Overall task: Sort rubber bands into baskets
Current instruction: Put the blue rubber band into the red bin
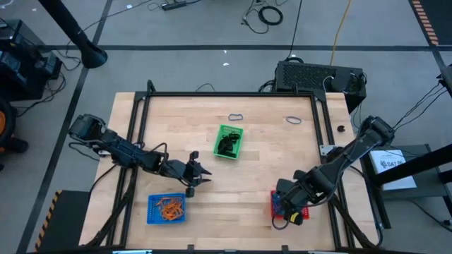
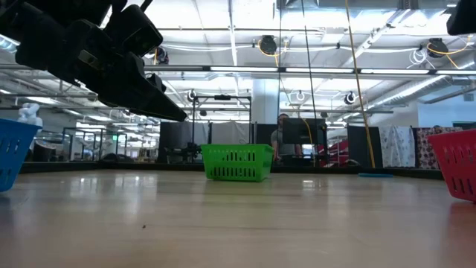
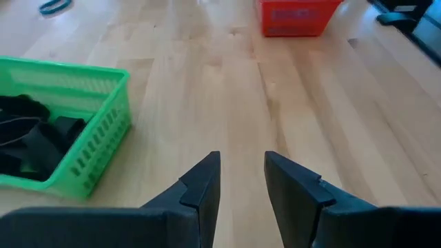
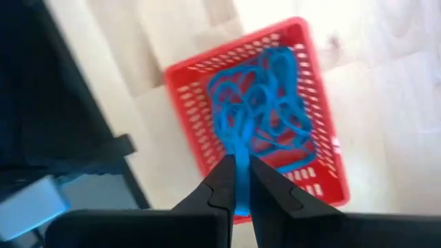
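Desk: I'm looking at a pale wooden desk (image 1: 247,183) inside a black frame, in a big lit workshop.
Near edge, left: the blue basket (image 1: 167,209) sits here with orange rubber bands (image 1: 169,207) in it.
Near edge, right: the red basket (image 4: 258,110) holds a heap of blue rubber bands (image 4: 265,103). My right gripper (image 4: 240,180) hangs right above it, its fingers pinched on a blue band (image 4: 240,148) that dangles toward the heap; I judge it is about to be dropped.
Left of middle: my left gripper (image 3: 241,180) waits above bare wood, fingers parted, holding nothing.
Centre: the green basket (image 1: 228,142) holds black rubber bands (image 1: 227,145).
Far edge: two loose bands remain, one (image 1: 236,116) beyond the green basket, one (image 1: 293,120) nearer the far right corner.
Progress: mostly sorted, I'd say; those two strays are left.
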Motion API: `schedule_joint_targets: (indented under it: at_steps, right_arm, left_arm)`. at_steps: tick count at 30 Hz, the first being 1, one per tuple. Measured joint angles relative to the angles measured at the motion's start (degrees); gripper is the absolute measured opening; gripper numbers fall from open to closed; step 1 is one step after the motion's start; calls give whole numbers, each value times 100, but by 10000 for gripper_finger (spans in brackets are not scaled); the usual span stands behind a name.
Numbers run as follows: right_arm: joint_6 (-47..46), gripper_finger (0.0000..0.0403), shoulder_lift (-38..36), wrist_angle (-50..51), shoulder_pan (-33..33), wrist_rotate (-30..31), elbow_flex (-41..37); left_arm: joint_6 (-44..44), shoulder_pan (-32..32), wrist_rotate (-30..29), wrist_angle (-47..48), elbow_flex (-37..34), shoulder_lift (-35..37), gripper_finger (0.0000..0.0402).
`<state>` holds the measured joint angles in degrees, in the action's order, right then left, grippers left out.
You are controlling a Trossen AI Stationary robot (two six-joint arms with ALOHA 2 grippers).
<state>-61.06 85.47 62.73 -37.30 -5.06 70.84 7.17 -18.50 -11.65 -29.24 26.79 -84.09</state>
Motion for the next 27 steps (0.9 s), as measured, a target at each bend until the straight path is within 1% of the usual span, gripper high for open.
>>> schedule_joint_targets:
  at_steps: [2, 7, 10, 13, 15, 18, 20, 22, 25, 27]
  right_arm:
    - [-67, 30, 5, 35, 5, 30, -88]
    - [64, 38, 13, -3, 0, -96, -324]
    - [168, 46, 15, 42, 1, -105, -424]
    - [279, 56, 15, 31, 2, -94, -512]
    - [323, 64, 15, 34, 7, -94, -572]
    - [501, 74, 15, 110, 87, -106, -624]
    - [961, 81, 15, 128, 253, -87, -610]
    - [1388, 85, 11, 123, 415, 106, -575]
    - [2054, 86, -68, 66, 684, 878, -539]
    - [2543, 86, -136, 97, 924, 1283, -539]
  left_arm:
    - [38, 0, -141, 118, 0, 0, 122]
    - [114, 4, -629, 853, 0, 64, 122]
    - [160, 2, -1282, 1082, -2, 158, 122]
    - [200, 4, -1972, 1029, -2, 270, 122]
    - [173, 4, -2302, 1058, -2, 284, 122]
    - [153, 14, -2533, 1145, -2, 284, 122]
    - [147, 55, -2550, 1263, -2, 284, 122]
    - [124, 105, -2581, 1285, -2, 284, 122]
    - [-24, 227, -2602, 1242, -2, 284, 122]
    - [-50, 330, -2604, 1166, -2, 284, 122]
